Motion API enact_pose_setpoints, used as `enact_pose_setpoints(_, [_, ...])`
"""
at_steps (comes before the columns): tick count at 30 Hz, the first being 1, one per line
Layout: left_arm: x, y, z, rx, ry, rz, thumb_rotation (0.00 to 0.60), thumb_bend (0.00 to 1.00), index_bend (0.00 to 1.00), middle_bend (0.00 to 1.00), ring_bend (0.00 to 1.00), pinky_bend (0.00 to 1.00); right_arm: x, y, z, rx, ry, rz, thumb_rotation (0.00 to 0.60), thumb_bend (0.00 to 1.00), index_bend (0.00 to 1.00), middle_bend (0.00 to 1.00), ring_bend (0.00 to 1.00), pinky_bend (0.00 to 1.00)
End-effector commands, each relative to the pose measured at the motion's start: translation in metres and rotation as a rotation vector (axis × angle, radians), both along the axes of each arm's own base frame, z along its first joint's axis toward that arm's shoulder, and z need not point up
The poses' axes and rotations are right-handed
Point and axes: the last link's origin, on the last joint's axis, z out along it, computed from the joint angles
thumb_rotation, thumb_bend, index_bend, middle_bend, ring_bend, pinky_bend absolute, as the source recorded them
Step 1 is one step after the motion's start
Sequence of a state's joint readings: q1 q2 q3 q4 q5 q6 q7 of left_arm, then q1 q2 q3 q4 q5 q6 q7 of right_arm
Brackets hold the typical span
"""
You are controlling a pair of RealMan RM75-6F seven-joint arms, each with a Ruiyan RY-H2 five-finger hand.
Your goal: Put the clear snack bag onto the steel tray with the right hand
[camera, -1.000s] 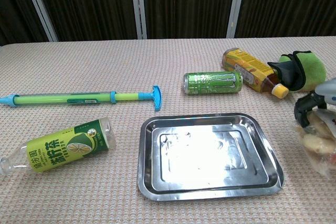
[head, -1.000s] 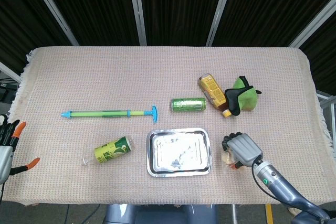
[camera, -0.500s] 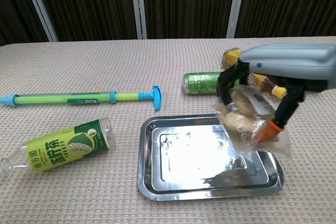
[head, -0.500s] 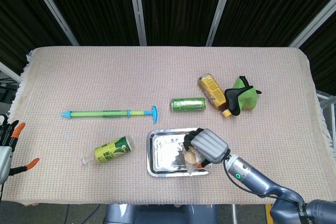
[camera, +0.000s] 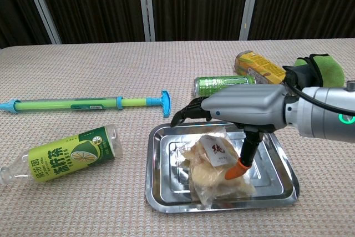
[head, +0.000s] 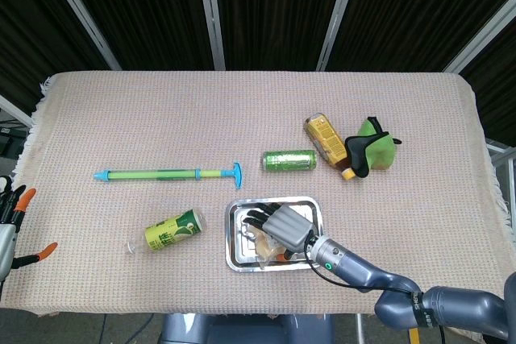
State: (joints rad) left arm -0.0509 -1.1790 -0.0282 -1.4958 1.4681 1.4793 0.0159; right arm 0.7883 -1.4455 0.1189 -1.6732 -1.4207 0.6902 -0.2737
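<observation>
Your right hand (camera: 233,116) is low over the tray (camera: 158,192), fingers spread and reaching left, its orange-tipped thumb touching the snack bag (camera: 213,165). The bag lies inside the tray, near its middle; whether you grip it, I cannot tell. Your left hand (head: 10,223) hangs off the tabletop's (head: 121,118) left edge, fingers apart

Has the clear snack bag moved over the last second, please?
Yes. The clear snack bag went leftward from the cloth right of the steel tray and now lies in it, under the right hand.
</observation>
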Motion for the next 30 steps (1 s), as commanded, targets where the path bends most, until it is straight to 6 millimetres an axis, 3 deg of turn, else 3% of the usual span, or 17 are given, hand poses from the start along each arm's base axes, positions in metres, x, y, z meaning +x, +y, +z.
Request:
enact_pose_setpoints(1, [-0.001, 0.0, 0.0, 0.002, 0.0, -0.001, 0.485, 0.07, 0.06, 0.0, 0.0, 0.0, -0.004, -0.001, 0.003, -0.018, 0.034, -0.002, 0.6, 0.09, 0.0, 0.0, 0.0, 0.0])
enact_pose_setpoints(8, [0.002, 0.002, 0.001, 0.006, -0.002, -0.015, 0.487, 0.07, 0.06, 0.0, 0.0, 0.0, -0.02, 0.001, 0.047, -0.151, 0.03, -0.045, 0.6, 0.09, 0.0, 0.0, 0.0, 0.0])
enact_pose_setpoints(13, [0.004, 0.002, 0.001, 0.008, -0.005, -0.024, 0.486, 0.07, 0.07, 0.0, 0.0, 0.0, -0.056, 0.005, 0.093, -0.316, 0.0, -0.175, 0.6, 0.09, 0.0, 0.0, 0.0, 0.01])
enact_pose_setpoints(19, [0.009, 0.003, -0.001, 0.013, -0.013, -0.043, 0.485, 0.07, 0.07, 0.0, 0.0, 0.0, -0.109, 0.027, 0.133, -0.518, -0.028, -0.297, 0.6, 0.09, 0.04, 0.0, 0.0, 0.03])
enact_pose_setpoints(23, [0.011, 0.002, 0.0, 0.026, -0.016, -0.053, 0.485, 0.07, 0.07, 0.0, 0.0, 0.0, -0.141, 0.048, 0.147, -0.655, -0.017, -0.354, 0.6, 0.09, 0.04, 0.0, 0.0, 0.03])
enact_pose_setpoints(30, [0.013, -0.001, 0.0, 0.041, -0.027, -0.064, 0.487, 0.07, 0.07, 0.0, 0.0, 0.0, -0.175, 0.088, 0.146, -0.724, -0.026, -0.449, 0.6, 0.09, 0.01, 0.0, 0.0, 0.02])
